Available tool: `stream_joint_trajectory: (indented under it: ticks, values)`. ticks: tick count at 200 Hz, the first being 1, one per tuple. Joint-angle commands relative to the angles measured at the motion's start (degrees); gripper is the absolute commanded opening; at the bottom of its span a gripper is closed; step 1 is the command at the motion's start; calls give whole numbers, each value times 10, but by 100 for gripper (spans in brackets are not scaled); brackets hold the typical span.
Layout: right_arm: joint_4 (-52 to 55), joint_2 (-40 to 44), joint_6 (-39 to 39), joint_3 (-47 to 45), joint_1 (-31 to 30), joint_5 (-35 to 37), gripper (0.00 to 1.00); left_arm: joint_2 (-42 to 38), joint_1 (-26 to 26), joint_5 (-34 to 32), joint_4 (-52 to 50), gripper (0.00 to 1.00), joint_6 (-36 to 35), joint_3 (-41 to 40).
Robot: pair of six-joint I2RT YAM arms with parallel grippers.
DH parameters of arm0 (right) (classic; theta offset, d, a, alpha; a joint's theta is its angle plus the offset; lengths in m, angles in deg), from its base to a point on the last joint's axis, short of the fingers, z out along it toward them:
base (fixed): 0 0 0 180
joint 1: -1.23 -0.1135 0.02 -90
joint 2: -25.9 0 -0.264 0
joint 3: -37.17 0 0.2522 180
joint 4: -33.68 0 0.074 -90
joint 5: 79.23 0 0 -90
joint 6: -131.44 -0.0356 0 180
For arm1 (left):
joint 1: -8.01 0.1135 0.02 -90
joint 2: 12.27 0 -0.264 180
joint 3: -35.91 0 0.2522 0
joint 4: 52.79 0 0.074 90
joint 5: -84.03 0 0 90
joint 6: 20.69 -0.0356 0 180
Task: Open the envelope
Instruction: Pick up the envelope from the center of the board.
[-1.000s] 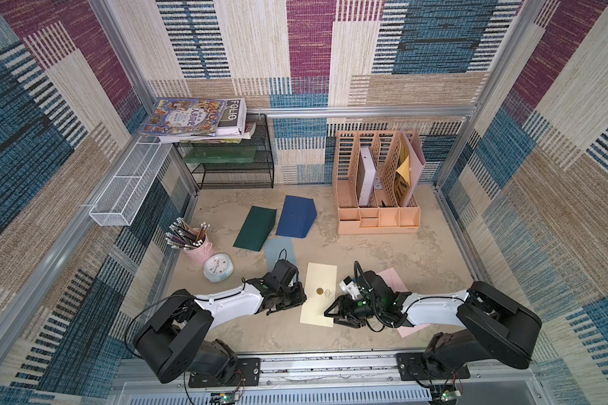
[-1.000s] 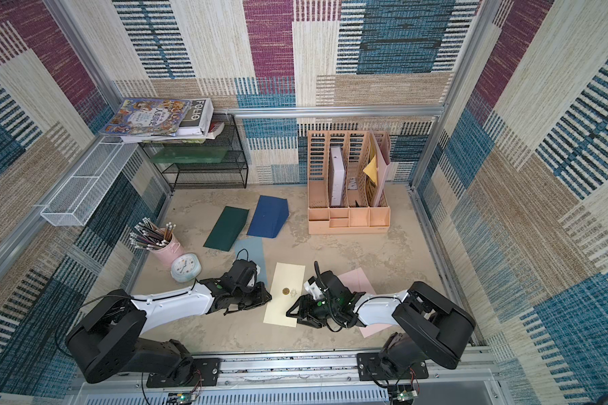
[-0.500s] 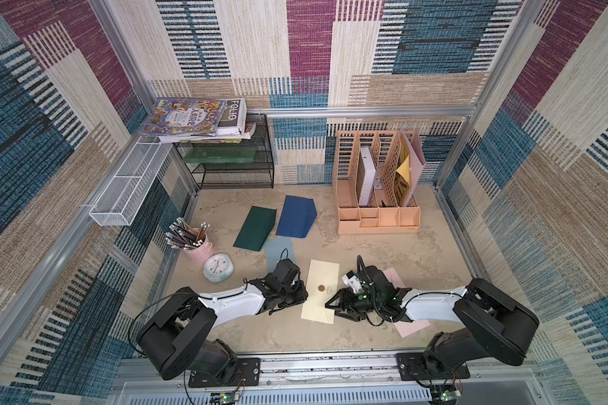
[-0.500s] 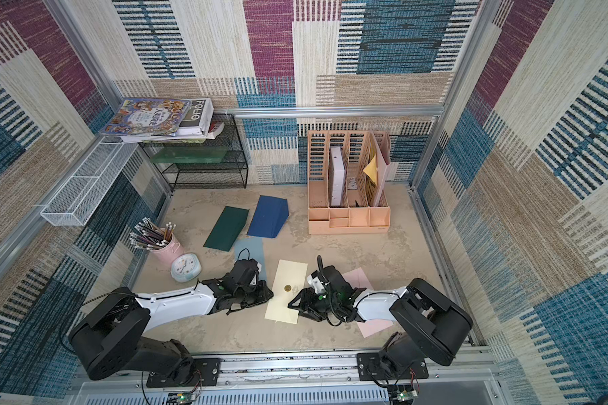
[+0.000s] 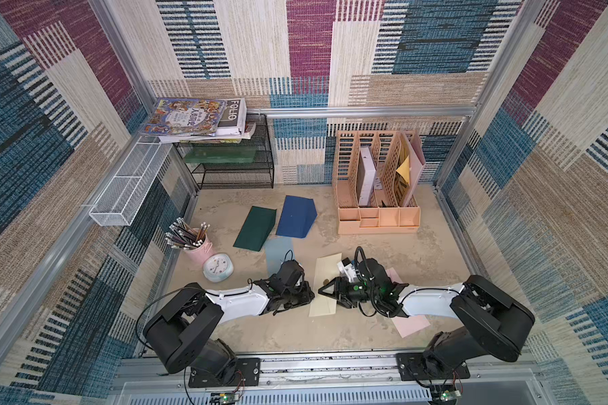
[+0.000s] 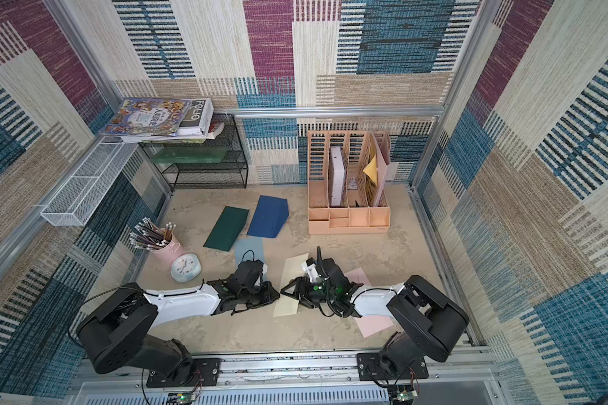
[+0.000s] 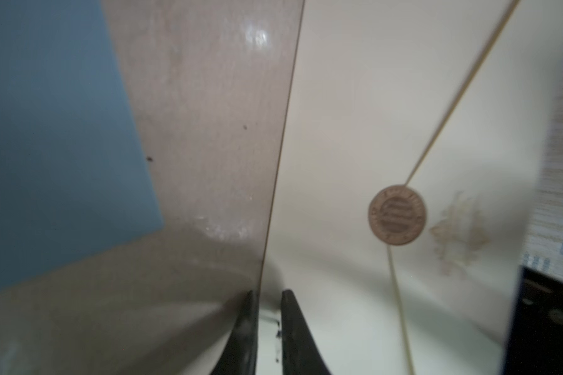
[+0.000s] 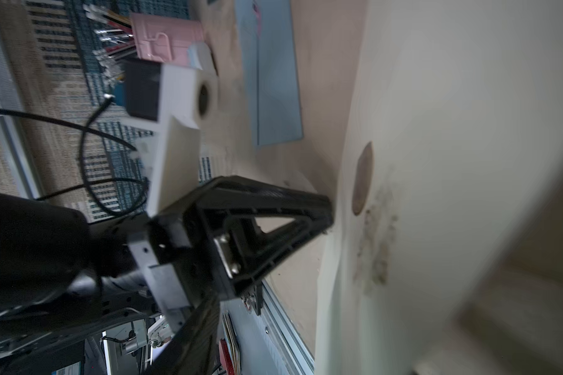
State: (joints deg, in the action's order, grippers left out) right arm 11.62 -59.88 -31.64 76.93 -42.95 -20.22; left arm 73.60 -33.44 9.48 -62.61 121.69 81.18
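Sandy table (image 5: 330, 333); patchwork woven walls (image 5: 313, 52) around.

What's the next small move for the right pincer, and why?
Probably slide the right pincer tip-first under the flap edge beside the seal. The left pincer sits part open at the envelope's edge, the seal still covers the flap tip, and the right pincer hovers right by it.

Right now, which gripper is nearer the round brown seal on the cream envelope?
Right gripper: it hovers just beside the seal. Left gripper sits at the envelope's opposite edge.
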Motion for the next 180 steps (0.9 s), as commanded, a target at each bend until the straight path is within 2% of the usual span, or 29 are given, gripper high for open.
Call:
stream_joint_trajectory:
  ticks: [1, 28, 39, 57, 75, 90, 123, 151, 180]
  values:
    - [-58, -3, 8, 9, 0, 6, 59, 9, -1, 7, -109, 17, 3, -9]
    - [-37, -7, 20, 18, 4, 8, 56, 7, -4, 4, -108, 17, 4, -11]
    - [-17, -8, 26, 20, 5, 14, 46, 5, -4, 4, -108, 17, 6, -12]
    - [77, -9, 62, 42, 5, 35, 27, -4, -4, -2, -113, 17, 7, -14]
    - [221, -12, 129, 89, -1, 83, 27, -14, -5, -10, -119, 17, 6, -15]
    - [270, -6, 158, 106, -8, 120, 23, -16, -5, -13, -123, 17, 5, -14]
    - [319, -9, 190, 129, -4, 144, 0, -25, -5, -18, -128, 17, 6, -14]
    - [340, -20, 216, 140, -3, 151, 0, -71, -5, -48, -156, 18, -4, -8]
    - [318, 15, 230, 126, 1, 140, 0, -183, -4, -115, -202, 23, -35, 3]
